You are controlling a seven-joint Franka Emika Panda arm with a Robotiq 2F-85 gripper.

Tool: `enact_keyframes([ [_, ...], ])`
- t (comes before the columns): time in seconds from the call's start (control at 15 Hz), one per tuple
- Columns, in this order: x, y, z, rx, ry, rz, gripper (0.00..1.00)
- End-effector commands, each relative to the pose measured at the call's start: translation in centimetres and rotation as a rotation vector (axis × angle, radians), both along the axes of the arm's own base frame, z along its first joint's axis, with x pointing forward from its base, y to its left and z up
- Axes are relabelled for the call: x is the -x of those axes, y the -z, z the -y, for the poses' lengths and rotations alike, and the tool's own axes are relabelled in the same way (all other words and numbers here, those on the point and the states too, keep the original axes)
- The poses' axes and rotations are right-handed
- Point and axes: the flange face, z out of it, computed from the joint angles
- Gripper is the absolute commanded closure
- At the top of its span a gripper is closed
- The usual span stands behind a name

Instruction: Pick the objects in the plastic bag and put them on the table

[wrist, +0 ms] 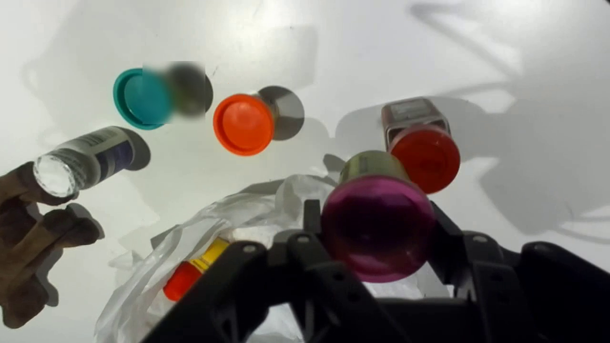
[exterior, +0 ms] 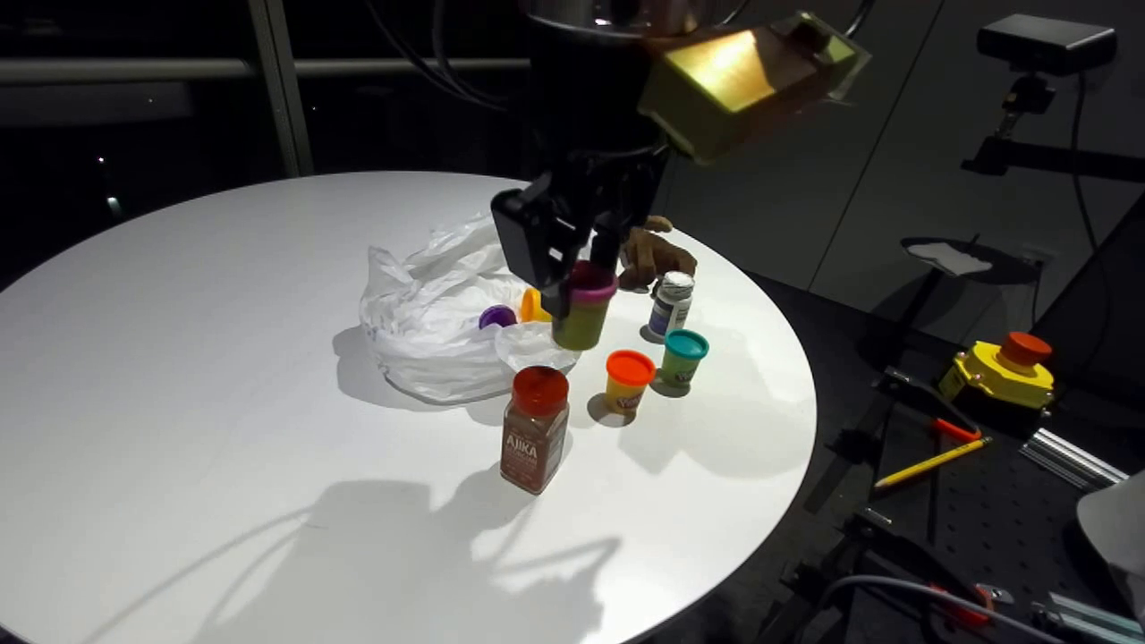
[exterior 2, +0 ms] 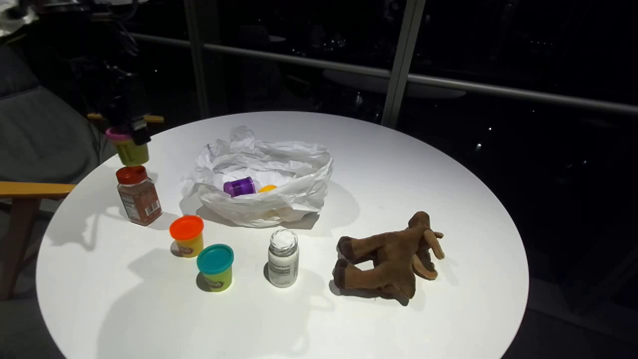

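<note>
White plastic bag (exterior 2: 259,209); purple cup (exterior 2: 240,187), yellow piece (exterior 2: 267,189) inside

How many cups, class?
5: pink-lidded cup in the gripper; orange-lidded cup, teal-lidded cup on the table; purple cup, yellow cup in the bag; more may hide there.

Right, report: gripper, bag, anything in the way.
Gripper closed on pink-lidded cup, up above the table. Purple cup and yellow piece inside plastic bag. Red-lidded jar stands lower, close by, possibly in the way.
</note>
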Motion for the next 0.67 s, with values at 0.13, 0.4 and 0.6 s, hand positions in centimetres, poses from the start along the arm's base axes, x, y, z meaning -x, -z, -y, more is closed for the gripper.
enact_keyframes([
  [0.13,5.7,0.2,-0.5,0.028,0.014,0.02,0.73],
  [0.4,6.0,3.2,0.8,0.014,-0.002,-0.043,0.73],
  [0.6,5.2,7.0,2.3,-0.024,-0.034,-0.095,0.73],
])
